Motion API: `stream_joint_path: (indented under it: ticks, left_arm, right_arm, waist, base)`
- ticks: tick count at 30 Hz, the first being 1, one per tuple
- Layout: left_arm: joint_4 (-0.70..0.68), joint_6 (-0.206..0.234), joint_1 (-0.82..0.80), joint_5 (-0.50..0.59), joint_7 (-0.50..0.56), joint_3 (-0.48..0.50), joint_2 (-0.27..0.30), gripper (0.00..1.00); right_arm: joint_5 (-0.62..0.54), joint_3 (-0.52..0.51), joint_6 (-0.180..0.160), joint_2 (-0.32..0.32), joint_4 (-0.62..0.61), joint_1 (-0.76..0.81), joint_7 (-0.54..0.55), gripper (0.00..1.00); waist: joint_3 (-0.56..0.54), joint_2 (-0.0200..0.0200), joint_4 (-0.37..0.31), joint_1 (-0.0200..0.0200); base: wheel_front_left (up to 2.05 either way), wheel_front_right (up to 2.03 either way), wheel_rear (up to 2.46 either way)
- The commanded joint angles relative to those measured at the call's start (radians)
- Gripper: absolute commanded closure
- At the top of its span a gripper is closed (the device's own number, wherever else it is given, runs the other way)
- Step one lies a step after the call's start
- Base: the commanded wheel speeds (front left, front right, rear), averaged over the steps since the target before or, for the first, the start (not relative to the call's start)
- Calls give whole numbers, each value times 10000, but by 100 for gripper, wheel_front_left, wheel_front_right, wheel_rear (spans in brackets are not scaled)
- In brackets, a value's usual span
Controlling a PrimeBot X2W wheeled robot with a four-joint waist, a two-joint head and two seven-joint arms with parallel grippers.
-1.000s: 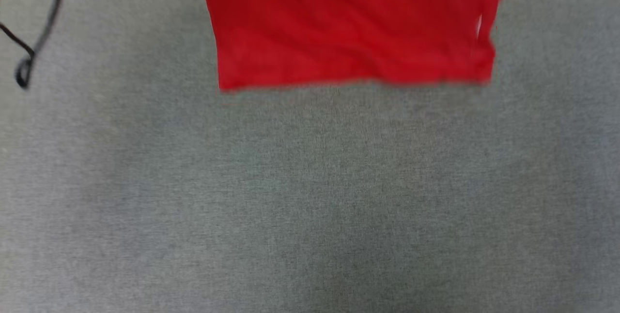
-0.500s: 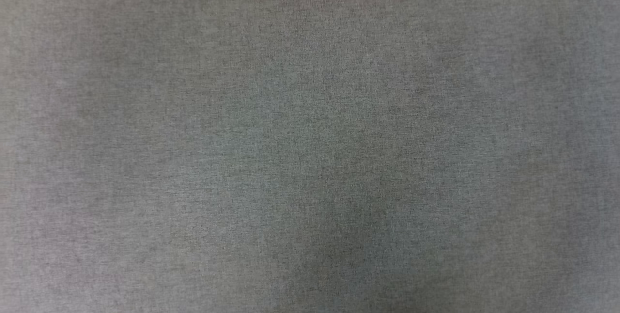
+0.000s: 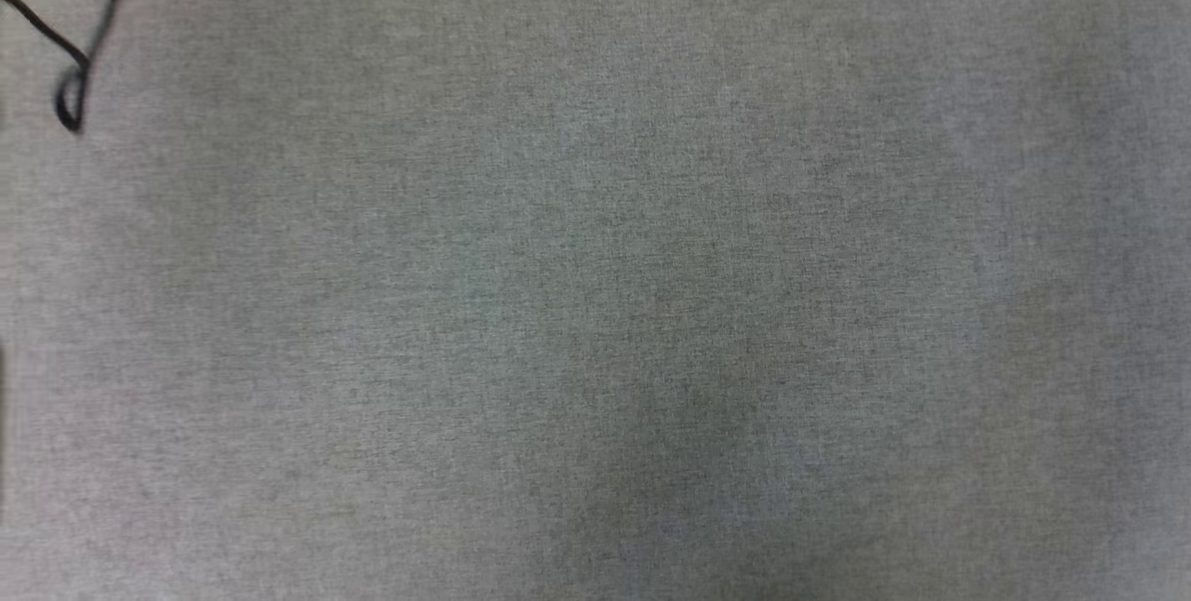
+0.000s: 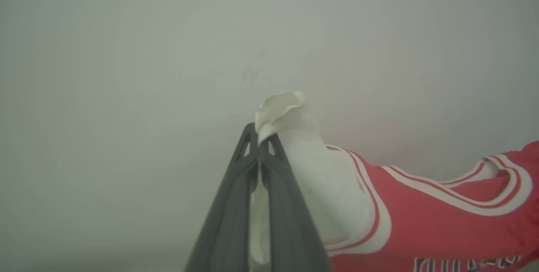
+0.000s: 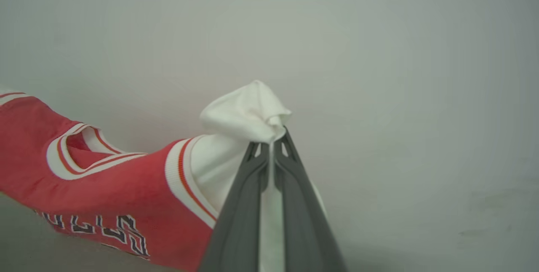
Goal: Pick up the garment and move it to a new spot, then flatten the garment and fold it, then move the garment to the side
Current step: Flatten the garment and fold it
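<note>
Between left gripper [image 4: 259, 135] and right gripper [image 5: 276, 137] spans the garment [image 4: 421, 221], sleeves [image 5: 244, 112] pinched.

The garment [image 4: 421, 230] is bright red, its sleeves [image 4: 324, 175] white, its trim [image 4: 444, 202] striped red and white, its lettering [image 5: 126, 230] black with white outlines. The left gripper [image 4: 257, 136] and right gripper [image 5: 273, 139] are dark grey. The carpet [image 3: 595, 266] is mottled grey, the cable [image 3: 86, 61] black.
</note>
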Motion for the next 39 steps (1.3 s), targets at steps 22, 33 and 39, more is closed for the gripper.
stream_joint_path:
  ticks: [22,33,39]
  left_arm:
    - [-2935,644,10056,-1796,-1049,353,391,100]
    - [-7526,3237,15698,-2825,-477,870,1156,100]
    - [-8610,4025,17520,-3105,-310,825,1257,100]
  right_arm:
    - [1855,739,-7,-1263,-3695,10450,-126,100]
    - [1044,-1713,-7,74,-7481,16317,1501,100]
    - [616,-2764,-7,1063,-8824,18533,2411,100]
  waist:
    - [-4539,0,350,-1]
    - [-5669,0,428,-1]
    - [-5839,0,431,-1]
  base:
    - [0,0,0]
    - [0,0,0]
    - [0,0,0]
